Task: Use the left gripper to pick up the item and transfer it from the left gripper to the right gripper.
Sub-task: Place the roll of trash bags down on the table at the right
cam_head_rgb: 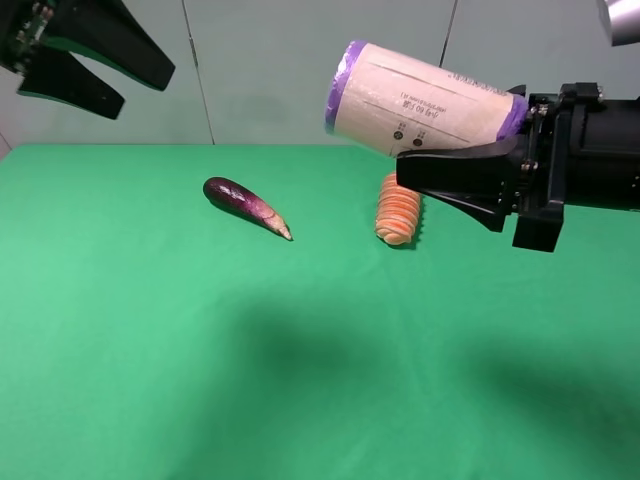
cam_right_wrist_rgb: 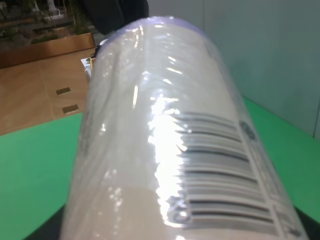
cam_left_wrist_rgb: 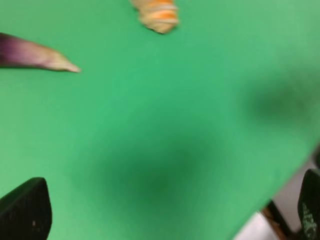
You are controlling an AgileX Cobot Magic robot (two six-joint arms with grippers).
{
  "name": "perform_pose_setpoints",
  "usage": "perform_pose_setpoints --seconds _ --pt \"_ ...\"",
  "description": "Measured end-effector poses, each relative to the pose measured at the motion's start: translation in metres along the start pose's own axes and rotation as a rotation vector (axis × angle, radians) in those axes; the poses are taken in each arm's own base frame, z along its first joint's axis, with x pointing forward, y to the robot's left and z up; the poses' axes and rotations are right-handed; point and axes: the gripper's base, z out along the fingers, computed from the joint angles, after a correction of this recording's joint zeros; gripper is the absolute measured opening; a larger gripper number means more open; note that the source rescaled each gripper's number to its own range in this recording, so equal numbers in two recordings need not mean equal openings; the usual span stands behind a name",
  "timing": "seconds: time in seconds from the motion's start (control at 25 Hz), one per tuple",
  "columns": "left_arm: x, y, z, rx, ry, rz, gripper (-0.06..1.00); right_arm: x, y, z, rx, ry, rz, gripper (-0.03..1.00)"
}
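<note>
Right gripper (cam_head_rgb: 430,170) is pinching the item (cam_head_rgb: 420,100) by one purple end. The can is in the air above the far edge of the tabletop (cam_head_rgb: 300,380), right of middle, lying nearly level with its free end slightly raised. In the right wrist view the item (cam_right_wrist_rgb: 165,140) fills the frame with its barcode side up, so the pads are hidden and the exact contact can't be seen.

Left gripper (cam_head_rgb: 135,88) is up over the far left corner, jaws spread wide and nothing between them. It's well apart from the can.

On the cloth:
- eggplant (cam_head_rgb: 245,205) is near the far edge, left of middle
- carrot piece (cam_head_rgb: 398,210) is near the far edge, right of middle; the right gripper's lower finger overlaps its top in the high view

The left wrist view is blurred. It probably shows both fingertips, plus the eggplant and carrot.
</note>
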Motion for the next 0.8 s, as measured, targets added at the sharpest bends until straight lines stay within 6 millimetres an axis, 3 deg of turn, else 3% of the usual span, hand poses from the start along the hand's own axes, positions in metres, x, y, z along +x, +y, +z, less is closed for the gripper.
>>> perform_pose_setpoints --seconds 0.36,0.8 --pt "0.07 0.005 0.004 -0.215 -0.004 -0.069 0.97 0.0 0.0 0.0 0.003 0.002 0.0 0.01" --pt "0.145 -0.011 -0.028 -0.502 -0.125 -0.165 0.97 0.0 0.0 0.0 0.003 0.002 0.034 0.01"
